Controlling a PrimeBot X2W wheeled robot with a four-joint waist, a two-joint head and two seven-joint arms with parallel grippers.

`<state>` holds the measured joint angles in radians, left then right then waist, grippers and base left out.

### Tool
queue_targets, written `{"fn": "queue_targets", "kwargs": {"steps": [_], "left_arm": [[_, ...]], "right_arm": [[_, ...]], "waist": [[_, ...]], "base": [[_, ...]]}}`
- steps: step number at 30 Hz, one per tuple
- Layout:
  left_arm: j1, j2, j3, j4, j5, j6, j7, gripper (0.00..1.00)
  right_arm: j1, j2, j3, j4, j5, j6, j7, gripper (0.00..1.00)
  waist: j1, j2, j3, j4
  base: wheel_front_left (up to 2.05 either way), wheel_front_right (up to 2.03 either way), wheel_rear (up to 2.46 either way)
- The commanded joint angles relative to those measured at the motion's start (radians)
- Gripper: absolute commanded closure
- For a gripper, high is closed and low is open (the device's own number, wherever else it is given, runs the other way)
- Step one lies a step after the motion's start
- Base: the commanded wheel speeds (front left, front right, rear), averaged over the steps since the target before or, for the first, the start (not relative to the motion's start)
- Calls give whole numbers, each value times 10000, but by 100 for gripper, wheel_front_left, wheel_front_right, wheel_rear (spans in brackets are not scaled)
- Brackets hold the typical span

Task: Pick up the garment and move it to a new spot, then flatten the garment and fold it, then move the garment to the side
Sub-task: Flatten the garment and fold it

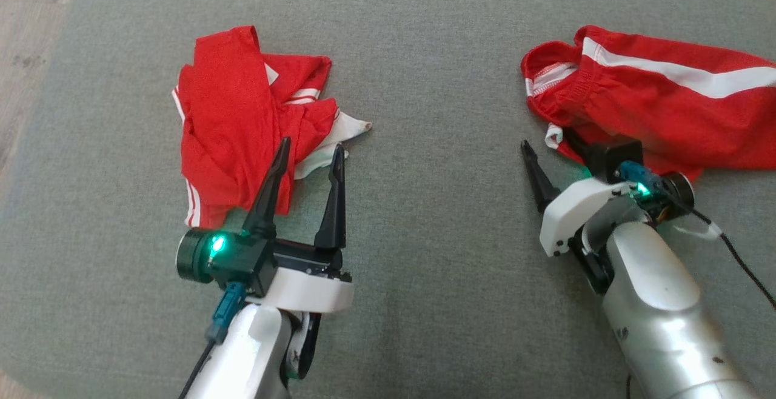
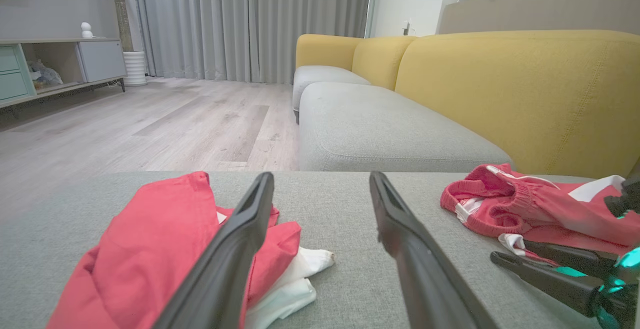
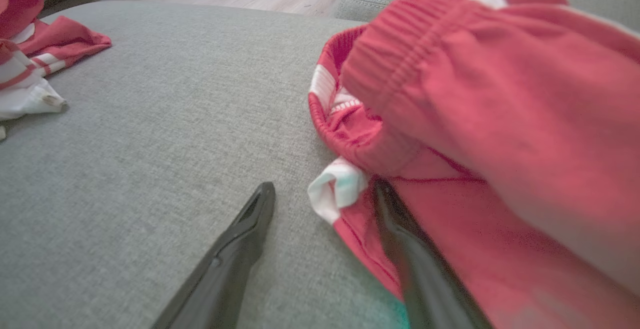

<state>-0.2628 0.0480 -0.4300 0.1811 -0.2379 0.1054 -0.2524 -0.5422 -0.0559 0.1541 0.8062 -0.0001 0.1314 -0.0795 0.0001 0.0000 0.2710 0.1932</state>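
Note:
Two red garments lie on the grey cushion [image 1: 424, 265]. A crumpled red-and-white garment [image 1: 236, 120] sits at the left, also seen in the left wrist view [image 2: 145, 254]. My left gripper [image 1: 311, 144] is open at its near right edge, its left finger over the red cloth and its right finger [image 2: 400, 229] over bare cushion. Red shorts with a white stripe [image 1: 667, 108] lie at the right. My right gripper [image 3: 324, 186] is open astride their near left hem: one finger [image 3: 400, 229] rests on the red fabric by a white cuff [image 3: 337, 186], the other on the cushion.
The cushion's rounded edge and wooden floor [image 1: 30, 35] lie at the left. Beyond the cushion, the left wrist view shows a grey sofa seat [image 2: 370, 129] with a yellow back [image 2: 520, 94], curtains and a low cabinet [image 2: 55, 64]. Bare cushion separates the two garments.

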Motion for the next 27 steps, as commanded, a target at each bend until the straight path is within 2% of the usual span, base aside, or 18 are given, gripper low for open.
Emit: {"fn": "queue_targets", "kwargs": {"steps": [1,2,3,9,16,21,27], "left_arm": [[-383,22,227,-317,19,19,-93,0],[-404,22,223,-297,27,21,-93,0],[-418,22,235,-288,29,30,-93,0],[-285,22,424,-187,108,-7,-93,0],[70,22,760,-159,165,-117,-93,0],[301,22,877,-181,159,-203,-93,0],[494,22,879,-244,61,-194,-93,0]], "right_arm": [[-195,56,148,-40,19,-7,-12,48],[-234,56,134,104,71,-7,-60,95],[-259,56,145,220,106,-7,-143,100],[-61,56,255,388,704,-7,-805,100],[1133,56,-286,-387,1304,-7,-1077,100],[2446,39,-1318,-1744,1015,-7,-543,100],[4013,-38,-2990,-4111,451,-7,737,100]], "waist": [[-1,0,-3,-7],[-1,0,-18,-23],[-1,0,-47,-60],[-1,0,-431,-583],[-1,0,-1189,-1612],[-1,0,-1659,-2296],[-1,0,-2031,-2733]], "base": [[0,0,0],[0,0,0],[0,0,0],[0,0,0],[0,0,0],[0,0,0],[0,0,0]]}}
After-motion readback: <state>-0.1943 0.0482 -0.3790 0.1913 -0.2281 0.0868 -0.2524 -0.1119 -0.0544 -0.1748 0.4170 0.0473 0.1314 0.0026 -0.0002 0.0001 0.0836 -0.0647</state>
